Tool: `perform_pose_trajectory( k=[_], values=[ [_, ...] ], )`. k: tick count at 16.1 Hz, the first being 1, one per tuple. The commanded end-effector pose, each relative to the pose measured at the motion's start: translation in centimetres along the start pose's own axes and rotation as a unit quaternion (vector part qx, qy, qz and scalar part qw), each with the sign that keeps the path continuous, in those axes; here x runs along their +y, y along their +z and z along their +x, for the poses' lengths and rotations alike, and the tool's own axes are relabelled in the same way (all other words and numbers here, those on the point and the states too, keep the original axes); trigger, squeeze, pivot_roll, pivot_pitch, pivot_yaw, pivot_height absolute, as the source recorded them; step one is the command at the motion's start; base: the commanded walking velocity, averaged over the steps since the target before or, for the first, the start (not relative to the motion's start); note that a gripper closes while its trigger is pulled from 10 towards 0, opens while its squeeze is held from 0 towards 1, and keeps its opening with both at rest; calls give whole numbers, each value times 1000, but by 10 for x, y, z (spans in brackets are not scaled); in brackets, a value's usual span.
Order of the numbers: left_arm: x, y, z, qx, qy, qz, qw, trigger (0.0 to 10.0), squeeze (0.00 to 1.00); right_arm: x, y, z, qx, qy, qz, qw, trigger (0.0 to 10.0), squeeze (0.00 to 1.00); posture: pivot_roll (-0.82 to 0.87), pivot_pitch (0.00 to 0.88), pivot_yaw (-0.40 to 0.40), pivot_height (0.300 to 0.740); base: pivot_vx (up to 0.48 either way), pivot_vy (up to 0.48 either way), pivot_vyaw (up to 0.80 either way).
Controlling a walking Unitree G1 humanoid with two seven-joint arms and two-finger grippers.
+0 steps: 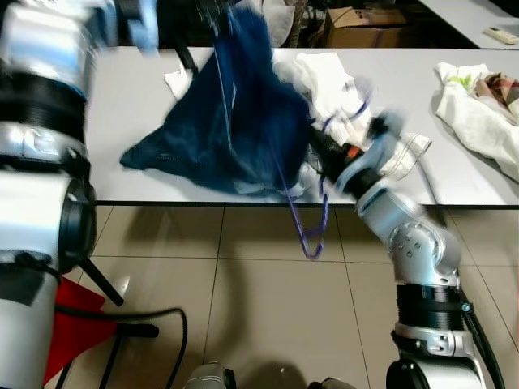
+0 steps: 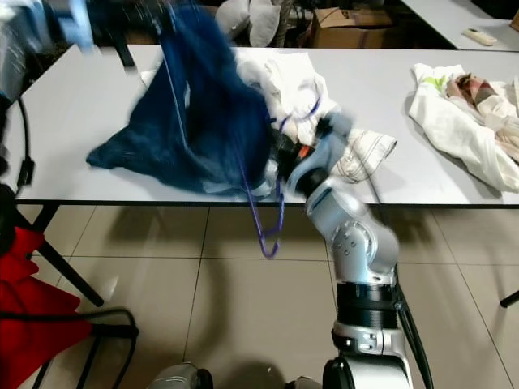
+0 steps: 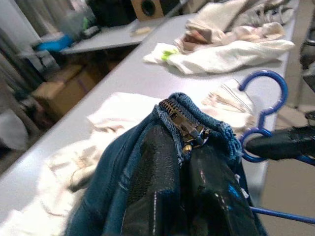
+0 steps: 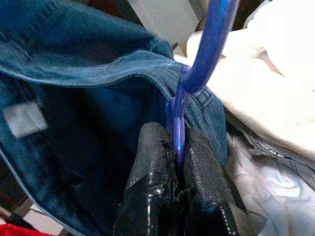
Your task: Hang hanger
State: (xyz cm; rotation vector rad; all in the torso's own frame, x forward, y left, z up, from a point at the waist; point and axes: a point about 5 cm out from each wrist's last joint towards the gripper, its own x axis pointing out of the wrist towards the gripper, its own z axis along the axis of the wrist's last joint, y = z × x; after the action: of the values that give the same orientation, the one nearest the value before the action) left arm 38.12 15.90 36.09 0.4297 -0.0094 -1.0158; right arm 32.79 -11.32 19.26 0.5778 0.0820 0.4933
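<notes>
left hand (image 3: 189, 162) clamped on blue denim garment (image 1: 231, 121) at zipper, lifted above tabletop (image 1: 130, 97), right hand (image 4: 178, 162) clamped on blue hanger (image 4: 197, 73), white clothes (image 1: 332, 81) behind

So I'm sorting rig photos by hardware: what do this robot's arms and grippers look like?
Both arms are silver with rounded joints and black bands. The right arm has an orange mark near the wrist and a black cable at its base. Each gripper, left and right, has two long black fingers.

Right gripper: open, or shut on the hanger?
Shut on it. In the right wrist view the right gripper has both black fingers pressed against the blue hanger wire, beside the denim.
</notes>
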Motion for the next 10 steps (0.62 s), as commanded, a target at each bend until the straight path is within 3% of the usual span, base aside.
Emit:
perform_pose_trajectory(
  k=[1, 3, 4, 5, 6, 8, 10],
  values=[
    [-9, 9, 6, -17, -29, 2, 999, 0, 0, 6, 2, -2, -6, 12, 8, 1000, 10000, 0, -24, 0, 76, 723, 0, 0, 0],
    [-29, -3, 19, -10, -77, -22, 997, 0, 0, 4, -4, -2, -3, 8, 43, 999, 10000, 0, -23, 0, 77, 723, 0, 0, 0],
    [-44, -18, 25, 20, -110, -17, 994, 0, 0, 1, -4, -1, -13, -5, 80, 997, 10000, 0, -24, 0, 81, 723, 0, 0, 0],
    [-49, -24, 25, 33, -120, -17, 992, 0, 0, -2, -2, 0, -24, -10, 104, 994, 10000, 0, -24, 0, 81, 723, 0, 0, 0],
    [-59, -37, 23, 59, -137, -23, 989, 0, 0, -6, 1, 1, -47, -18, 159, 986, 10000, 0, -16, 0, 78, 723, 0, 0, 0],
    [-65, -48, 21, 80, -141, -32, 986, 0, 0, -9, 0, 3, -52, -20, 185, 981, 10000, 0, -13, 0, 77, 723, 0, 0, 0],
    [-80, -61, 15, 99, -173, -58, 978, 0, 0, -6, 4, 9, -79, -10, 224, 971, 10000, 0, -4, 0, 75, 723, 0, 0, 0]
  ],
)
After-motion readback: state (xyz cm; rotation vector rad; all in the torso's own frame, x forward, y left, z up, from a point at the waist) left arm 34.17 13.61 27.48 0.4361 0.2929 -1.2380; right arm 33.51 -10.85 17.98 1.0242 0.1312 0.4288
